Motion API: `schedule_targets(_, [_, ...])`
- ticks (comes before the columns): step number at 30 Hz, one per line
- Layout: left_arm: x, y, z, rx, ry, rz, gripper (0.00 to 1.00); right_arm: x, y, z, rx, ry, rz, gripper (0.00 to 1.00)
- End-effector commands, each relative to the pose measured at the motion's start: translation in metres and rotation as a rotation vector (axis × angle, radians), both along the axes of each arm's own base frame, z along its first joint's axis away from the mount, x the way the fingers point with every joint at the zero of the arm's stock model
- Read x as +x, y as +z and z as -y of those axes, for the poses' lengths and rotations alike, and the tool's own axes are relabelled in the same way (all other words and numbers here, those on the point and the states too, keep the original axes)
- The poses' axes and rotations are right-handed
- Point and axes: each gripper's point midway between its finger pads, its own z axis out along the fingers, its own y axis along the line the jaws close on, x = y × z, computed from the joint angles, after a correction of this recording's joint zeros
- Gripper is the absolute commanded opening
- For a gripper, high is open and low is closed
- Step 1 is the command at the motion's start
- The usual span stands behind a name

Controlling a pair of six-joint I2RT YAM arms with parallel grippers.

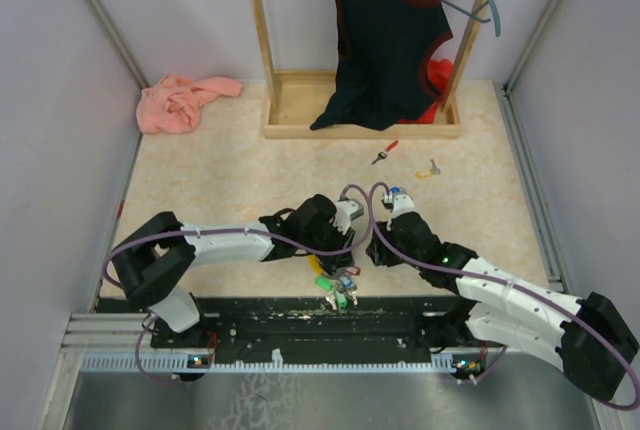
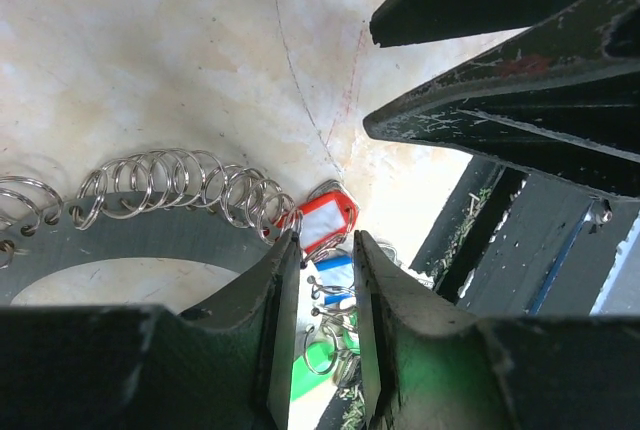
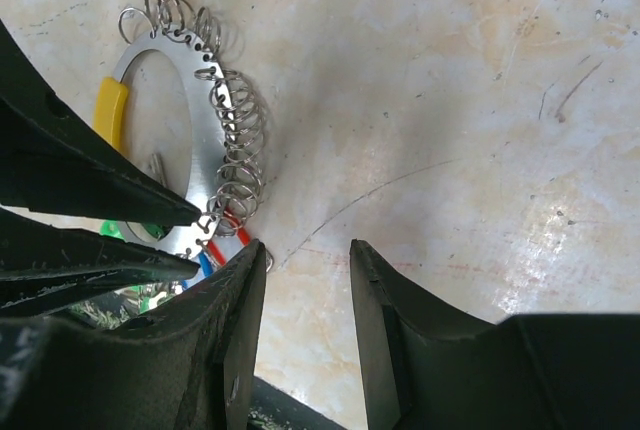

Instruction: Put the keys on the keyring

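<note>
Top external view shows me the keyring (image 1: 336,288) at the near edge of the beige, marbled table (image 1: 220,180), where the two arm tips meet. Farther back, well apart from it, lie a red-headed key (image 1: 385,153) and a yellow-headed key (image 1: 428,170). Both are tiny, with thin silver shafts.

In the right wrist view the keyring is a flat plate of dull silver metal, curved like an oval. It has a yellow plastic section (image 3: 110,110) and a row of small shiny wire loops (image 3: 240,150) along its outer edge. The fingers of the right gripper (image 3: 300,320) stand apart. They are black and scratched, and between them I see only bare table. One finger is just beside the plate.

In the left wrist view the left gripper (image 2: 320,340) leaves a narrow gap. Through this gap I see a red tag (image 2: 325,220), a blue tag (image 2: 335,268) and a green tag (image 2: 320,355). I cannot tell if the fingers pinch anything.
</note>
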Motion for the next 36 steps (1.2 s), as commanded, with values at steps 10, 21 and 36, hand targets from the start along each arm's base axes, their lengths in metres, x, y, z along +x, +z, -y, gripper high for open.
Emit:
schedule_targets(10, [0.004,-0.02,-0.001,0.077,0.018,-0.017,0.33,0.006,0.014,-0.007,0.052,0.015,0.054,0.4])
schedule_targets(21, [0.011,0.01,-0.005,0.055,0.045,0.041,0.34,0.005,0.014,-0.008,0.059,0.027,0.056,0.39])
schedule_targets(36, [0.012,-0.013,-0.015,0.138,0.082,0.011,0.33,0.004,0.013,-0.007,0.057,0.026,0.055,0.39])
